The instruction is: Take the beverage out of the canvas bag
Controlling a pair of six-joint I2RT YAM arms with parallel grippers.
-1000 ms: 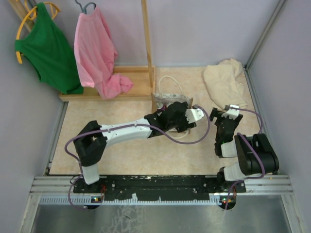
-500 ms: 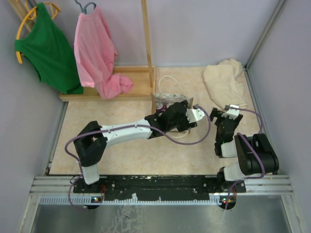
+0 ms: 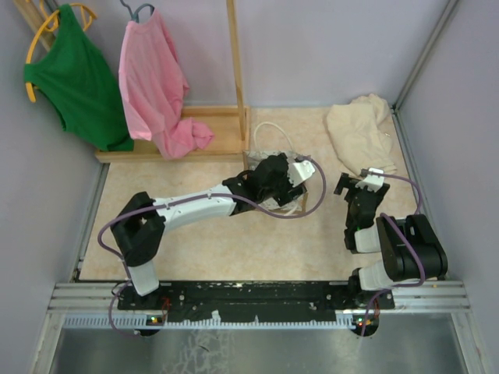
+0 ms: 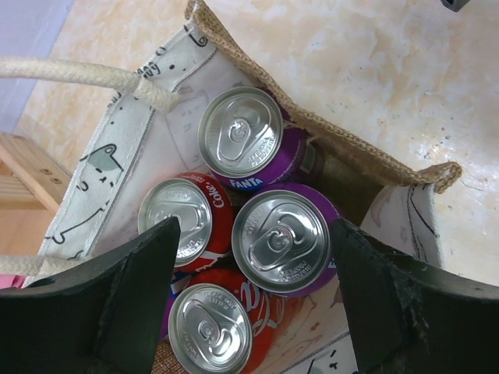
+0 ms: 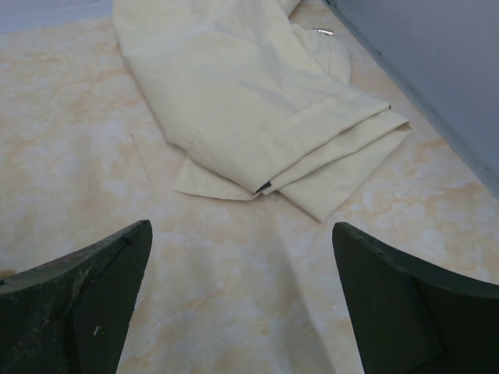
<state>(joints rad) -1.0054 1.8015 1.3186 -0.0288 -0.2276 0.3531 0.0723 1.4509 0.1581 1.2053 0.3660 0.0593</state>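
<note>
Reaching forward from its base at the near left, the left arm (image 3: 187, 209) stretches diagonally across the counter (image 3: 218, 253), wrist bent down so that the left tool (image 3: 282, 173) hangs over the mouth of the canvas bag (image 3: 258, 158). The right arm (image 3: 398, 249) is folded close to its base, and the right tool (image 3: 360, 184) points toward the far right corner.

The counter is a pale marbled beige, closed in by lilac walls. A wooden rack (image 3: 234, 86) stands at the far left with a green garment (image 3: 78, 78) and a pink garment (image 3: 156, 86) hung on it. A cream cloth (image 3: 359, 132) lies crumpled in the far right corner.

The bag stands open near the middle of the counter, beside the foot of the rack, with its rope handle (image 4: 78, 75) off to one side. Inside, four cans stand upright and packed together: a purple Fanta can (image 4: 240, 139), a second purple can (image 4: 281, 240), a red Coke can (image 4: 178, 216) and another red can (image 4: 209, 327).

The left tool's jaws stand wide apart above the cans, one finger on either side of the cluster, gripping nothing; I cannot tell if a finger brushes the fabric. The right tool's jaws are also spread wide, with only bare counter and the cloth's edge between them.
</note>
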